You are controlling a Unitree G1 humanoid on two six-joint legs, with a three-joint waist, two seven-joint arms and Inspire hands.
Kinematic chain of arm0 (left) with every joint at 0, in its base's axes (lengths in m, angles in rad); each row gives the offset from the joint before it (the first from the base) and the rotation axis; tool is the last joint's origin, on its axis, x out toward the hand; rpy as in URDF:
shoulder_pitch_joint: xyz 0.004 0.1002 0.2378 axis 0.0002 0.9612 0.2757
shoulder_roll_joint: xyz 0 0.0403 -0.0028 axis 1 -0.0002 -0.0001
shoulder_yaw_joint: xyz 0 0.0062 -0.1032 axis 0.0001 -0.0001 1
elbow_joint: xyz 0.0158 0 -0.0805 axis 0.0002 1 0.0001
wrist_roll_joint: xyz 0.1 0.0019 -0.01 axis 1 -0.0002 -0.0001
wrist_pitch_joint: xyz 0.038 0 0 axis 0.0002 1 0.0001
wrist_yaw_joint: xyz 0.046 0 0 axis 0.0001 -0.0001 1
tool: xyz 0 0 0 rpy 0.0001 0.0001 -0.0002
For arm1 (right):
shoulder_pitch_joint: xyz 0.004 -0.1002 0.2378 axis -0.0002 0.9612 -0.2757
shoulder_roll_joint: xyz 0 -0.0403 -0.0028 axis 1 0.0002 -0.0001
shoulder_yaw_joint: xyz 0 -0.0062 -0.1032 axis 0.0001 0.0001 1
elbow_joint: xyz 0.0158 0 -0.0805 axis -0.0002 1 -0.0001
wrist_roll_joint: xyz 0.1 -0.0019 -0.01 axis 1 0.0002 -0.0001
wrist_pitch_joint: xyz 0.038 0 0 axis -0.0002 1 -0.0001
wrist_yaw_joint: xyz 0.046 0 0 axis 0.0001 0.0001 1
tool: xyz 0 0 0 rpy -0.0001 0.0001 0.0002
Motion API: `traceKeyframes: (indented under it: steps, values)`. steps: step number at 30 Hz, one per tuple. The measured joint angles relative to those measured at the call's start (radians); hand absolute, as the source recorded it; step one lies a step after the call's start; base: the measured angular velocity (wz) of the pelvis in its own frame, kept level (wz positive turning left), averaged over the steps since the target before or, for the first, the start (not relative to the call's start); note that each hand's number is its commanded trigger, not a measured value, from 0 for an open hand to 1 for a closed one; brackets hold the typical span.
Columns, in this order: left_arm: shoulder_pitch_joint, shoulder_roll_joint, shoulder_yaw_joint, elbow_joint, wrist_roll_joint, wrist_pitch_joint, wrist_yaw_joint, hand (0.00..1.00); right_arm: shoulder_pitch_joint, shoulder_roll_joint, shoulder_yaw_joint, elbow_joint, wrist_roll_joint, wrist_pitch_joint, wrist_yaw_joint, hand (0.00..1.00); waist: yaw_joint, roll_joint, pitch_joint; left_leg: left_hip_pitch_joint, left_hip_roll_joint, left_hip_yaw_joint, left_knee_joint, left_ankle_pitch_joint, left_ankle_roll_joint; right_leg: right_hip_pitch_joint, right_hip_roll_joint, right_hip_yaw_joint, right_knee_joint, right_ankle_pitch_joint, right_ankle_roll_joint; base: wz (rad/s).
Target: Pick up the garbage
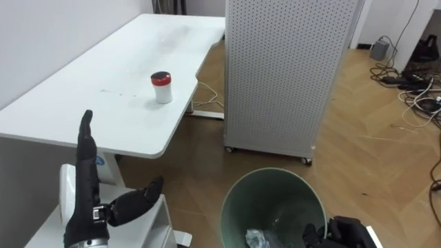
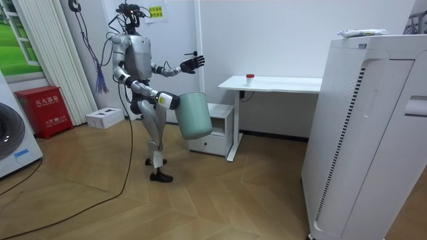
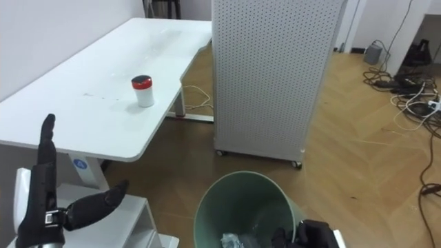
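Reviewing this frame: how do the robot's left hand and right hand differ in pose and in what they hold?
The left hand is open, fingers straight and pointing up; the right hand is curled on the green bin's rim. The left hand holds nothing, near the white desk's edge; the right hand carries the bin. In the room view the left hand is raised higher than the right hand. Both are dark.

jar on table, bin before cabinet
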Motion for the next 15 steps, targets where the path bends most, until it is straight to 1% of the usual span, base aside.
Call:
traceKeyframes:
  steps: [3, 6, 7, 8, 9, 10, 11, 12, 13, 14, 15]
  values:
    - [0.0, 0.0, -0.001, 0.0, 0.0, 0.0, 0.0, 0.0, 0.0, 0.0, 0.0, -0.012, 0.0, 0.0, 0.019, 1.0, -0.003, -0.006, -0.0007, 0.0, 0.003, 0.001, -0.002, 0.0, -0.001, -0.004, 0.006, -0.001, -0.005, 0.0, -0.001, -0.1]
    - [0.003, 0.001, 0.0, 0.001, 0.0, 0.001, -0.002, 0.0, 0.0, 0.001, 0.001, -0.012, -0.002, 0.001, 0.032, 1.0, 0.007, -0.009, -0.0008, 0.009, 0.006, 0.007, 0.005, 0.0, -0.001, -0.004, 0.01, -0.005, -0.004, -0.001, -0.003, -0.28]
    - [0.005, 0.001, 0.002, 0.006, -0.001, 0.002, -0.001, 0.0, 0.0, 0.003, 0.002, -0.012, -0.004, 0.009, 0.037, 1.0, 0.011, -0.009, -0.0006, 0.017, 0.014, 0.008, 0.013, 0.0, -0.001, 0.004, 0.011, -0.019, -0.003, -0.003, -0.007, -0.28]
    - [0.005, 0.001, 0.002, 0.011, 0.0, 0.002, -0.002, 0.0, 0.0, 0.003, 0.002, -0.011, -0.005, 0.013, 0.039, 1.0, 0.011, -0.01, -0.0002, 0.019, 0.017, 0.009, 0.022, -0.002, -0.003, 0.008, 0.009, -0.037, -0.002, -0.004, -0.012, -0.3]
    - [0.005, 0.0, 0.002, 0.023, 0.0, 0.003, -0.003, 0.0, 0.0, 0.003, 0.003, -0.01, -0.007, 0.019, 0.042, 1.0, 0.01, -0.013, 0.0017, 0.02, 0.02, 0.009, 0.048, -0.005, -0.008, 0.018, 0.002, -0.077, -0.003, -0.01, -0.022, -0.26]
    - [0.007, -0.001, 0.001, 0.04, 0.0, 0.006, -0.007, 0.0, 0.002, 0.003, 0.003, -0.01, -0.007, 0.022, 0.042, 1.0, 0.01, -0.015, 0.0028, 0.016, 0.025, 0.009, 0.083, -0.007, -0.01, 0.026, -0.002, -0.098, -0.001, -0.015, -0.03, -0.32]
    - [0.011, -0.001, 0.002, 0.047, -0.001, 0.016, -0.014, 0.0, 0.002, 0.003, 0.006, -0.01, -0.007, 0.023, 0.041, 1.0, 0.011, -0.016, 0.0042, 0.002, 0.036, 0.005, 0.128, -0.014, -0.023, 0.032, -0.002, -0.119, 0.005, -0.024, -0.043, -0.28]
    - [0.013, -0.001, 0.003, 0.048, -0.002, 0.02, -0.017, 0.0, 0.002, 0.003, 0.011, -0.01, -0.007, 0.023, 0.04, 1.0, 0.012, -0.017, 0.005, -0.007, 0.042, 0.0, 0.158, -0.02, -0.028, 0.033, -0.002, -0.128, 0.011, -0.032, -0.049, -0.21]
    - [0.012, -0.001, 0.005, 0.051, -0.009, 0.021, -0.022, 0.0, 0.003, 0.004, 0.02, -0.01, -0.007, 0.024, 0.038, 1.0, 0.009, -0.02, 0.0074, -0.038, 0.06, -0.009, 0.252, -0.032, -0.037, 0.036, 0.0, -0.135, 0.022, -0.051, -0.061, -0.08]
    - [0.011, -0.001, 0.004, 0.053, -0.022, 0.021, -0.023, 0.0, 0.005, 0.004, 0.023, -0.01, -0.007, 0.024, 0.038, 1.0, 0.005, -0.021, 0.0082, -0.061, 0.074, -0.01, 0.315, -0.033, -0.038, 0.04, 0.0, -0.133, 0.027, -0.063, -0.07, -0.04]
    - [0.013, -0.001, 0.0, 0.057, -0.044, 0.021, -0.023, 0.0, 0.009, -0.001, 0.029, -0.01, -0.005, 0.025, 0.037, 1.0, 0.004, -0.015, 0.0117, -0.113, 0.095, -0.024, 0.451, -0.021, -0.045, 0.056, 0.013, -0.131, 0.037, -0.079, -0.081, -0.06]
